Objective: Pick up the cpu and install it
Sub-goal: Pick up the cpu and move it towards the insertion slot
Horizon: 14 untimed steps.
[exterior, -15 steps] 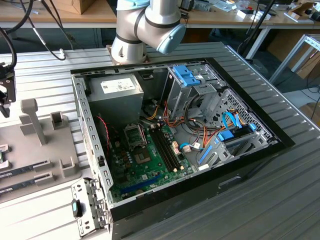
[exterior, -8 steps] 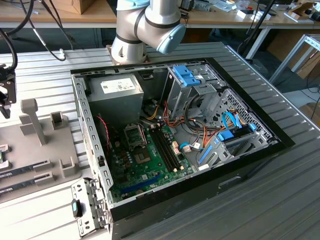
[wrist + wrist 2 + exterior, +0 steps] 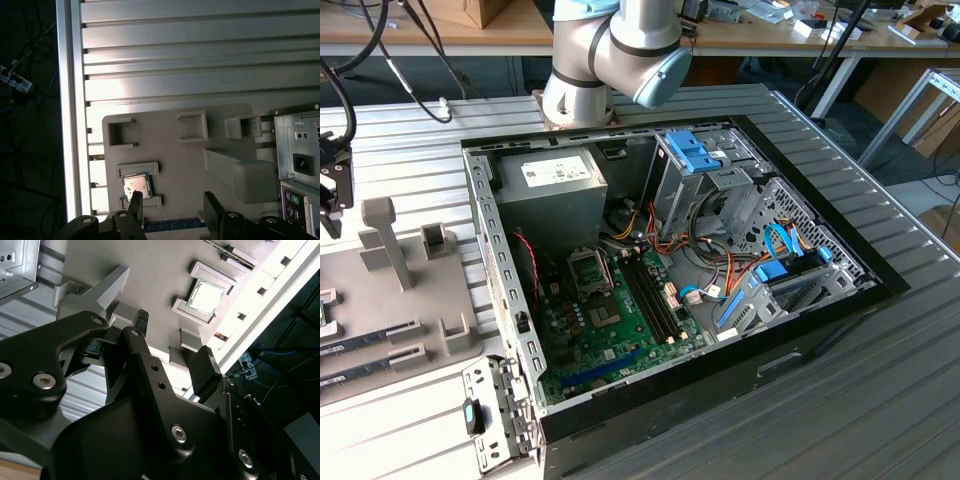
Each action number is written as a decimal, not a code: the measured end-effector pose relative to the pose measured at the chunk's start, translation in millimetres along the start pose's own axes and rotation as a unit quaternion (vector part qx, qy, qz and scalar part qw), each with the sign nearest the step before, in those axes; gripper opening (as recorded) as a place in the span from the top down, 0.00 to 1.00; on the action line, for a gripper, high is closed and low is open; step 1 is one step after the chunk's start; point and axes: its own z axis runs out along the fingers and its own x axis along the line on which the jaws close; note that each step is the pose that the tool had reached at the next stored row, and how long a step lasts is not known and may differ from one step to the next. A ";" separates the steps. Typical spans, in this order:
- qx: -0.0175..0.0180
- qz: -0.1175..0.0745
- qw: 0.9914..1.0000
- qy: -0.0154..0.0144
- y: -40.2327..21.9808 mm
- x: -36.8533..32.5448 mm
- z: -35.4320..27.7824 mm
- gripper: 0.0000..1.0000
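The cpu (image 3: 136,185) is a small square chip with a silver top and a green rim. It lies flat in a low grey holder on the grey fixture plate (image 3: 175,160), and it shines bright in the second wrist view (image 3: 206,296). My gripper (image 3: 172,207) hangs above that plate, open, with nothing between its black fingers (image 3: 205,367). In the first wrist view one fingertip stands just beside the cpu's edge. In the exterior view my gripper (image 3: 330,190) is at the far left edge, well away from the open computer case (image 3: 670,270) and its motherboard socket (image 3: 590,270).
The fixture plate carries a tall grey post (image 3: 385,240), several empty bracket holders (image 3: 192,125) and memory sticks (image 3: 370,345). The case holds a grey power supply (image 3: 550,180), cables and drive cages (image 3: 720,180). The table edge and a dark drop (image 3: 30,125) lie beside the plate.
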 end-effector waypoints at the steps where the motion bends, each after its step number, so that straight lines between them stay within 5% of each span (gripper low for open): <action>1: 0.000 0.000 1.000 0.000 0.0 0.0 0.3 0.40; 5: 0.000 0.000 1.000 0.000 -0.1 0.1 2.0 0.40; 8: 0.000 0.000 1.000 0.000 -0.5 0.3 10.4 0.40; 14: 0.000 0.000 1.000 0.000 -0.6 0.3 12.1 0.40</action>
